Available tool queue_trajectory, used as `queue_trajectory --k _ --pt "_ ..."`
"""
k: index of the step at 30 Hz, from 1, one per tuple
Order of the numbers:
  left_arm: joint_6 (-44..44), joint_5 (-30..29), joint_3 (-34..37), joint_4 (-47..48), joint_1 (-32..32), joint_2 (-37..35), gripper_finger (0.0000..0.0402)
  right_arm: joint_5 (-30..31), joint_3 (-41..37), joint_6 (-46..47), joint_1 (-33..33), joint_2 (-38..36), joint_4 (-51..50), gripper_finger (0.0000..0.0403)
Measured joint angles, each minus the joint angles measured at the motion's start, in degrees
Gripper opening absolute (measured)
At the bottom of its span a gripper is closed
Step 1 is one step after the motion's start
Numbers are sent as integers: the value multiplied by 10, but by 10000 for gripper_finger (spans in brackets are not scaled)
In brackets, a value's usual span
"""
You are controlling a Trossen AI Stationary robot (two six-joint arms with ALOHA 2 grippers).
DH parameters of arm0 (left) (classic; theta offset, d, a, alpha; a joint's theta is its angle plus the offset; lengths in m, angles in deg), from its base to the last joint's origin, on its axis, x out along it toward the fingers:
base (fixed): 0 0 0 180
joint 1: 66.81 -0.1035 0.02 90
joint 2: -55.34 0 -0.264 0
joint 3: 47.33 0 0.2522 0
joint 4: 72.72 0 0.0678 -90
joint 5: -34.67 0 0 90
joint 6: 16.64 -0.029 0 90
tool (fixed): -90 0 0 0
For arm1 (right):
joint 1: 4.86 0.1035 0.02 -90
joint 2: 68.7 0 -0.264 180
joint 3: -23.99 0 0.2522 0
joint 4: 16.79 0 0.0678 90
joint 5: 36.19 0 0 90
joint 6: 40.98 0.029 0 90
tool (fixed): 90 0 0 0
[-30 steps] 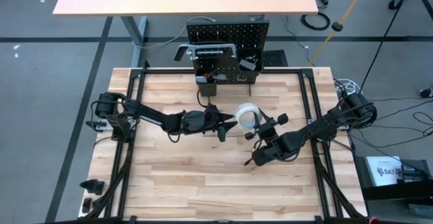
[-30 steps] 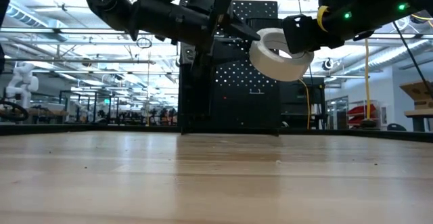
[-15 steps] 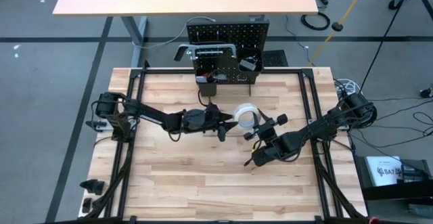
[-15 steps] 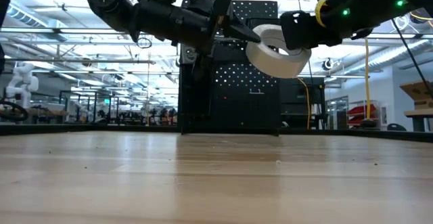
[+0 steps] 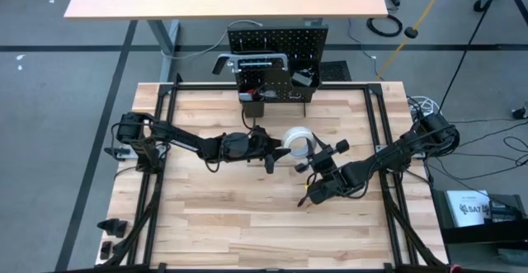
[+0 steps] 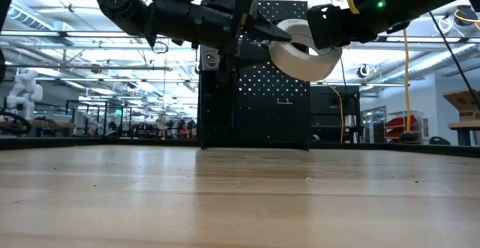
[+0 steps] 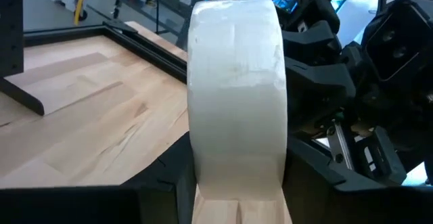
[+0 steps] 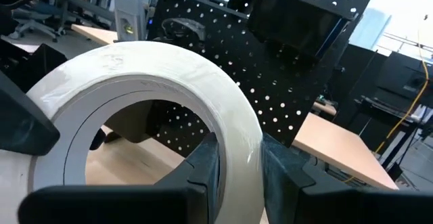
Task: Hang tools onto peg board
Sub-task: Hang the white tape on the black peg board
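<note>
bench (image 5: pixel 247 215): pale wood slab, fills the lower two thirds of the high view; bare where both arms work, so nothing sits under the roll.

peg board (image 5: pixel 278 38): upright black perforated panel at the bench's far edge, upper centre of the high view. A grey bar clamp (image 5: pixel 252 58) already hangs across it, with dark bins below. In the low view it fills the centre background right behind both hands, so I read the roll as staged in front of it for hanging.

white tape roll (image 6: pixel 300 49): in the air, upper centre-right of the low view, well clear of the bench. In the high view it sits mid-frame between the two hands, just short of the board.

right hand (image 5: pixel 307 153): comes in from lower right of the high view. Fingers pinch the roll's wall, one inside the ring and one outside (right wrist view). It carries the roll on edge, hole roughly level, which suits a peg.

left hand (image 5: pixel 276 149): reaches in from mid-left of the high view. Fingers (image 7: pixel 162 183) straddle the roll's width at its near edge, closed in to the tape's width. Can't tell if they touch it. Looks like a handover or a steadying grip, my judgement only.
</note>
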Motion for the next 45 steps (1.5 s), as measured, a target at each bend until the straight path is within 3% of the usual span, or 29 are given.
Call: queue_trajectory --k 9,11,17,23,29,33,37,39,45 --pt "-19 0 0 -1 0 0 160 -3 0 -2 0 0 -1 77" --pt "-28 -8 1 0 0 0 160 -15 0 0 0 0 1 107" --pt "-81 -32 3 11 1 0 160 -125 0 31 -1 -22 -5 206" --pt "-184 -36 3 11 1 0 160 -182 0 -18 25 -81 -7 255" --pt "-289 -33 2 19 1 0 160 -222 0 -207 59 -121 -8 260" --pt "-287 -56 -1 23 -1 -1 160 -250 1 -350 73 -132 9 256" --pt "-288 -86 -1 25 -3 -1 160 -234 2 -451 80 -134 19 256" --pt "-296 -83 -1 26 -4 -1 160 -226 1 -465 79 -134 26 256" --pt "-399 -64 -1 36 -10 -1 160 -185 1 -341 79 -134 8 256"
